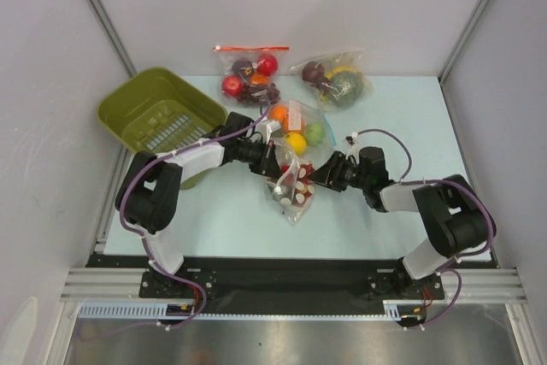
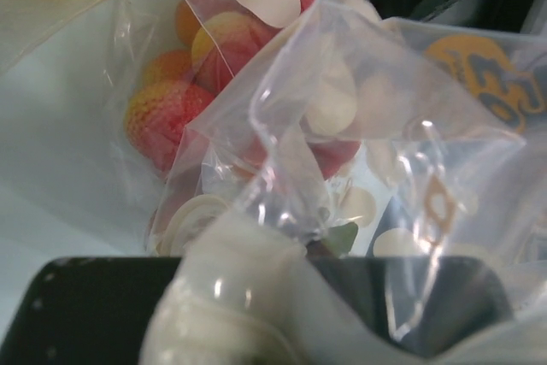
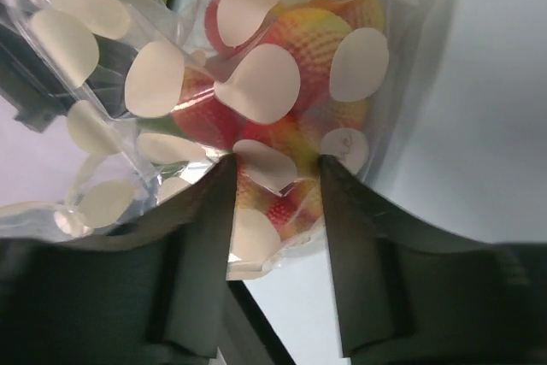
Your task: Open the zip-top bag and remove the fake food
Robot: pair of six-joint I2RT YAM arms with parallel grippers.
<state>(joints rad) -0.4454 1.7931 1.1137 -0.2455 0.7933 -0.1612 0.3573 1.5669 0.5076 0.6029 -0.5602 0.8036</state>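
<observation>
Spotted bag (image 1: 291,187) mid-worktop (image 1: 222,215), caught between both end effectors, just in front of the bag of big round fruit (image 1: 296,123). Fake berries (image 3: 295,40) all inside, bunched together, none out yet. Right end effector (image 3: 276,167) closing at the bag's fat part, fingers still apart. Probably the other side is the anchor for now. Left end effector (image 1: 272,162): film draped over it in the wrist view, fingers buried, clamped shut. Film loose and puckered on that side; seal state unclear. Risk: slippery film sliding out under pull.
</observation>
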